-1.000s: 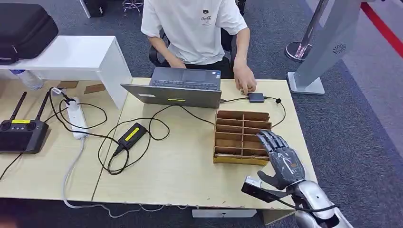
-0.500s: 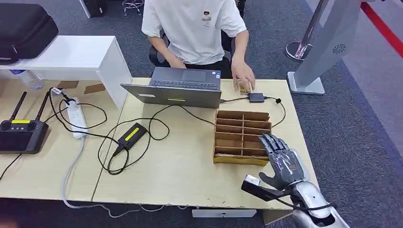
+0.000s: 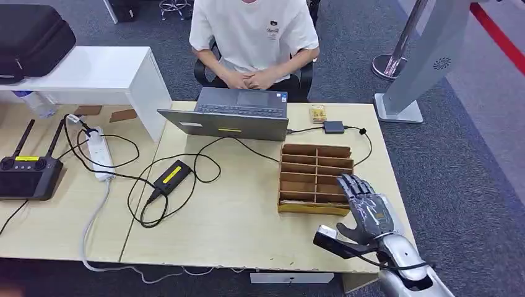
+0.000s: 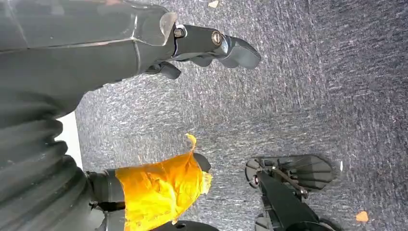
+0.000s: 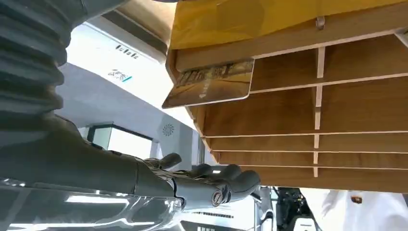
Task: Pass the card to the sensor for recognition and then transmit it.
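Wooden organizer sits right of centre, our right hand spread wide and empty at its near corner. A card pokes from one slot. The person's hand has withdrawn from the sensor, so we may reach.

A person in a white shirt sits behind an open laptop. Left of it lie a power strip, a black adapter with looping cables, and a remote controller. A black case rests on a white shelf.
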`<state>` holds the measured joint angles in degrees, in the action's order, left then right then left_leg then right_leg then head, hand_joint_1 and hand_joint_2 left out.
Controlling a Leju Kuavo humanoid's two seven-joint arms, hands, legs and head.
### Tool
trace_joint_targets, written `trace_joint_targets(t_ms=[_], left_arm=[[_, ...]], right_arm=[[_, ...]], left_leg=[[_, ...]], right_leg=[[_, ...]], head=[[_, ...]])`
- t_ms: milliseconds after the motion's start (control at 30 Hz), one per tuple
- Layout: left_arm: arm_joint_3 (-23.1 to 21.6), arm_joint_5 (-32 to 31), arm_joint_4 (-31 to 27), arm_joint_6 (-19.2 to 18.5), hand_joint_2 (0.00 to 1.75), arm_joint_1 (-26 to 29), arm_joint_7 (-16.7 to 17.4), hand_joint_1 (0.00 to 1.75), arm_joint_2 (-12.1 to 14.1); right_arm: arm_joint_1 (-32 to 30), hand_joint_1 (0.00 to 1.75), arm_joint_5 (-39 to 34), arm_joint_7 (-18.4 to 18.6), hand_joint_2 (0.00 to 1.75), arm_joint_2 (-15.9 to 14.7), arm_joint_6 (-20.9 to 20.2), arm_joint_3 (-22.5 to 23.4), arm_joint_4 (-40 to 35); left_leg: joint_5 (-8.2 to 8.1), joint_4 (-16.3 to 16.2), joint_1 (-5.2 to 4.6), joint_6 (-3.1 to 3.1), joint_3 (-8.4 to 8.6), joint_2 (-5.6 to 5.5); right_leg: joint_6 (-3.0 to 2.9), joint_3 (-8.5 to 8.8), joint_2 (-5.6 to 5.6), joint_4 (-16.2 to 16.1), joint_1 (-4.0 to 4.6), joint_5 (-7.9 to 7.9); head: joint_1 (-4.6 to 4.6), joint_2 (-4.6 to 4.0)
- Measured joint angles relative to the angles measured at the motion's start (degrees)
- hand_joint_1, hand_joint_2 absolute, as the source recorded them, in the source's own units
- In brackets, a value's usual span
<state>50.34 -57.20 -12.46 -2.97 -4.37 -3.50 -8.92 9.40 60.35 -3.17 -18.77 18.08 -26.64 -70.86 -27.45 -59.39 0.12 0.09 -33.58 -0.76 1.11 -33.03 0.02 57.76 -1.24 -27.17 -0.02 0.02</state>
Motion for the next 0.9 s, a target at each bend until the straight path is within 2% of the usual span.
trace_joint_targets(t_ms=[633,667,900], left_arm=[[0.0,-0.4,0.0,0.0,1.75,-0.2,0.1,0.00,-0.2],[0.0,-0.4,0.0,0.0,1.75,-0.2,0.1,0.00,-0.2],[0.0,-0.5,0.0,-0.1,1.75,-0.2,0.1,0.00,-0.2]], right_arm=[[2.0,0.00,-0.2,-0.4,1.75,0.8,0.4,0.2,2.4],[2.0,1.75,-0.2,-0.4,1.75,0.9,0.4,0.2,2.5],[1.8,1.75,-1.4,-1.2,1.75,0.9,0.3,0.5,2.6]], left_leg=[[0.00,0.0,0.00,0.00,0.00,0.00],[0.00,0.0,0.00,0.00,0.00,0.00],[0.00,0.0,0.00,0.00,0.01,0.00]], right_leg=[[0.00,0.00,0.00,0.0,0.00,0.00],[0.00,0.00,0.00,0.0,0.00,0.00],[0.00,0.00,0.00,0.0,0.00,0.00]], head=[[0.00,0.00],[0.00,0.00],[0.00,0.00]])
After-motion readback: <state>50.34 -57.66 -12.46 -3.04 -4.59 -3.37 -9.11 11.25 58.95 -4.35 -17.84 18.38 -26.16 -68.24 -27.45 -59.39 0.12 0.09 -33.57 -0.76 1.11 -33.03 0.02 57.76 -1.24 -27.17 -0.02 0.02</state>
